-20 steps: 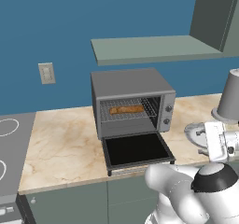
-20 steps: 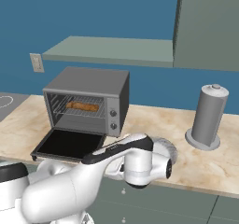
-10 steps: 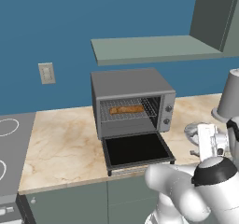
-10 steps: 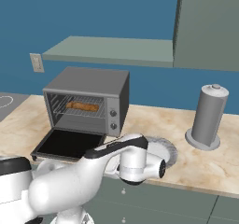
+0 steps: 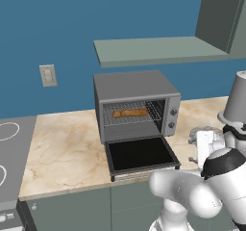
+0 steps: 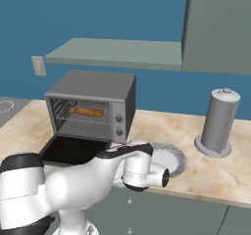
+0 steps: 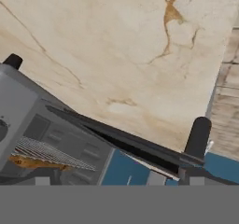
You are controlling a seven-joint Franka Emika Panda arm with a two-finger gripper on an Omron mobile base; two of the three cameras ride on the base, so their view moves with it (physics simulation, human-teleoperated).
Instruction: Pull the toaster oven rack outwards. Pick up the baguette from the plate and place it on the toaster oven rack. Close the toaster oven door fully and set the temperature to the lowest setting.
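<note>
The toaster oven (image 5: 136, 100) stands on the counter with its door (image 5: 141, 154) folded down flat. Inside the cavity, the baguette (image 5: 129, 113) lies on the wire rack (image 5: 144, 117). From the other side I see the same oven (image 6: 93, 102), baguette (image 6: 87, 111) and door (image 6: 72, 150). The round grey plate (image 6: 171, 155) sits right of the oven with nothing on it. My gripper (image 7: 105, 98) is open and holds nothing. It hangs low by the counter's front edge, right of the door and near the plate. The hand view catches the oven (image 7: 46, 129) at lower left.
A tall grey cylindrical container (image 6: 218, 122) stands on the counter at the right. A shelf (image 5: 158, 49) and a wall cabinet hang above the oven. A cooktop (image 5: 12, 153) lies at the far left. Bare marble counter (image 5: 62, 146) spreads left of the oven.
My hand has shifted slightly left toward the oven door and turned a little. The jaws stay open; the oven, door and baguette have not moved.
</note>
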